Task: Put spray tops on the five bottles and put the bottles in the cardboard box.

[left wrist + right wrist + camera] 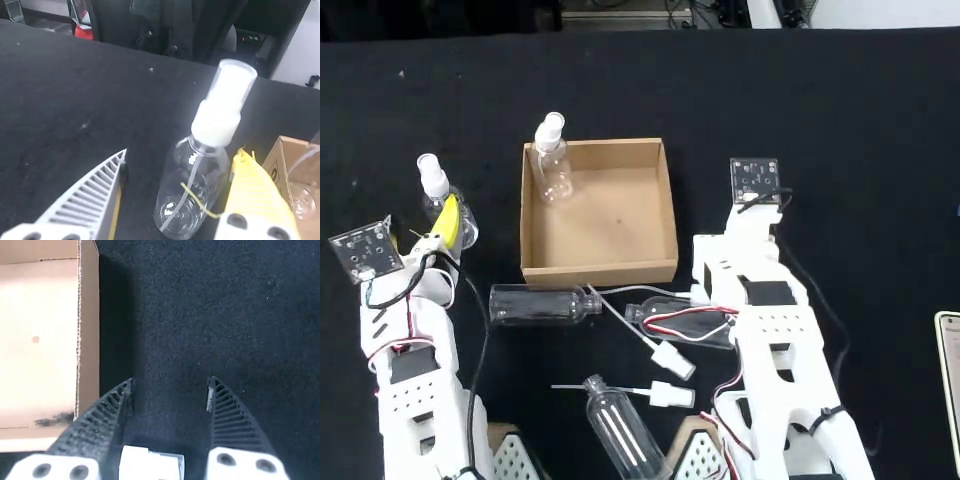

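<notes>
Capped bottle (192,197) upright on the counter (75,100), between the left pincer's (182,152) spread fingers — yellow one touching, grey one apart. Second capped bottle (552,165) inside the cardboard box (600,270), far corner. Right pincer (171,381) partly open, just beside the box.

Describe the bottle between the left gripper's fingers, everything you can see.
The bottle is clear plastic with a round body and looks empty. A white spray top is already fitted, and its thin dip tube shows inside. It stands upright on the black table, left of the cardboard box and outside it. The left gripper straddles it, open: the yellow finger is at or very near its side, and the grey finger is clearly apart.
</notes>
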